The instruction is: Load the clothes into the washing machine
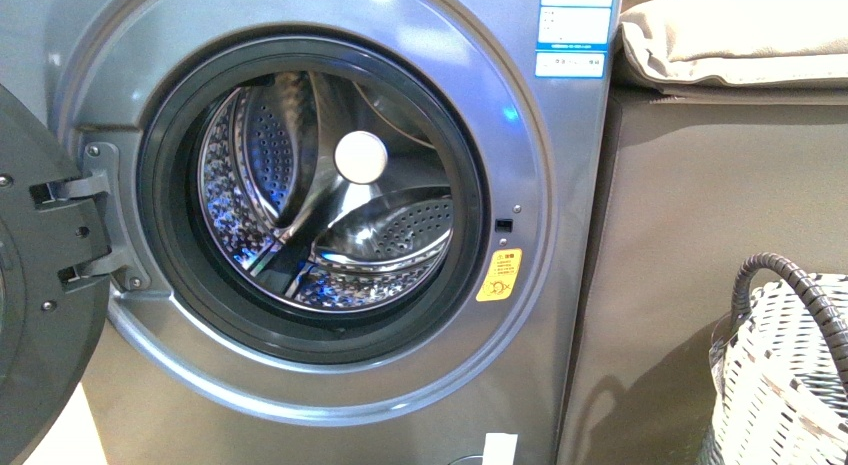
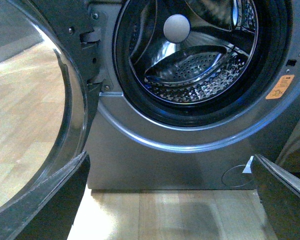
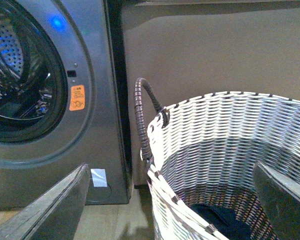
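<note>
Your front camera sits close before the washing machine (image 1: 330, 405), facing it squarely at about the height of the porthole (image 1: 310, 200). The open door (image 1: 40, 315) runs off at the left, and the cabinet (image 1: 700, 215) and woven basket (image 1: 780, 385) stand at the right. Your left wrist camera is lower and nearer, just above the wooden floor (image 2: 165, 215), facing the drum (image 2: 190, 75) and the machine's lower front. Your right wrist camera hangs over the basket, looking down into it and across at the cabinet. All three views share the warning sticker (image 1: 499, 275) and the porthole's right rim. The front and right wrist views also share the basket's handle (image 1: 800, 278).
</note>
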You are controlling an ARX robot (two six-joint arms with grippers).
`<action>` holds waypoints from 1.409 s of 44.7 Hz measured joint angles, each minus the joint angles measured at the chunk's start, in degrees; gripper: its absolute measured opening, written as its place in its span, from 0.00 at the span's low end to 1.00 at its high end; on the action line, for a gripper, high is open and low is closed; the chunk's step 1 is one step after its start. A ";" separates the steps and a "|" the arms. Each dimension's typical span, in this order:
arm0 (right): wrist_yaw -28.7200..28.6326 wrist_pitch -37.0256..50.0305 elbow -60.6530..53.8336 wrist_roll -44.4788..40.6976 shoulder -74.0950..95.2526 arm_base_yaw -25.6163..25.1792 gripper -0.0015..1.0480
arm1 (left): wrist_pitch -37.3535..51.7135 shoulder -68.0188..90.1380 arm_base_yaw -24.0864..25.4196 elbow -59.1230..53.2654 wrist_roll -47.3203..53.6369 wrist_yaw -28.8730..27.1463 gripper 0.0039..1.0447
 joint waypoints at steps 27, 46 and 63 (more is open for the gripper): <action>0.02 0.00 0.00 0.00 0.00 0.00 0.93 | 0.00 0.00 0.00 0.00 0.00 0.00 0.94; -20.24 20.63 2.91 -1.01 20.65 -17.00 0.93 | 0.00 0.00 0.00 0.00 0.00 -0.04 0.94; -21.40 41.27 23.82 -1.18 63.58 -25.40 0.93 | 0.00 0.00 0.00 0.00 0.00 -0.02 0.94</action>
